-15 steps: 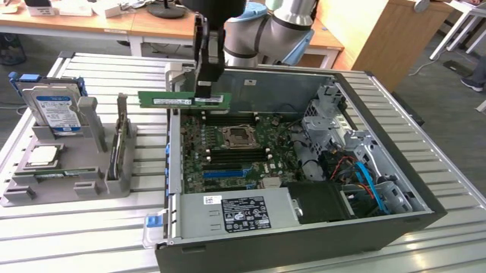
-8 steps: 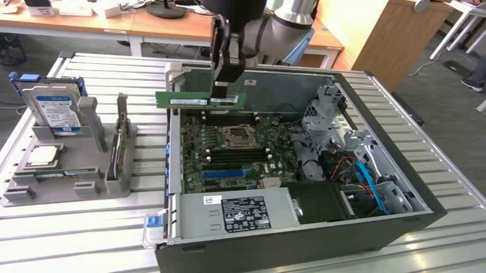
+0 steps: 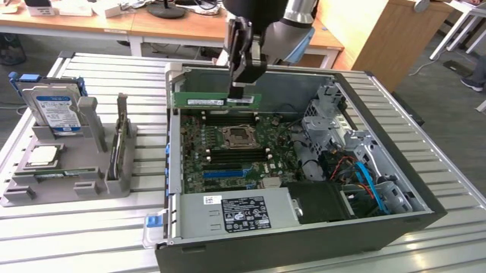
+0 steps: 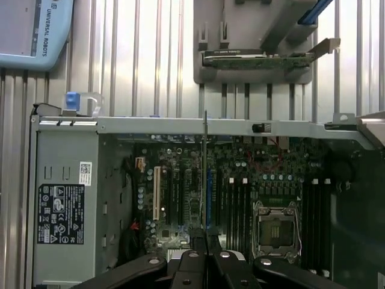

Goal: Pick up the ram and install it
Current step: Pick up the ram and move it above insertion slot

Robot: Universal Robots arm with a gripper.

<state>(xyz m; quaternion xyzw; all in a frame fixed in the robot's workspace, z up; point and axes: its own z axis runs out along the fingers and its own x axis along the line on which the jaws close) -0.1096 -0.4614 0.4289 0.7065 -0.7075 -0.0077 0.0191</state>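
Observation:
The ram (image 3: 215, 100), a long green stick with a white label, hangs level on its long edge above the far end of the motherboard (image 3: 227, 153) inside the open computer case (image 3: 395, 227). My gripper (image 3: 241, 86) comes down from above and is shut on the ram's end towards the exterior view's right. The dark memory slots (image 3: 227, 120) lie just below it. In the wrist view the ram (image 4: 206, 174) appears edge-on as a thin line running out from my gripper (image 4: 206, 256) over the board.
A grey holder (image 3: 83, 187) at the exterior view's left carries a hard drive with a blue label (image 3: 54, 108), a silver processor chip (image 3: 44, 154) and an upright card (image 3: 120, 139). The CPU socket (image 3: 238, 136), power supply (image 3: 235, 213) and drive cage (image 3: 326, 114) sit in the case.

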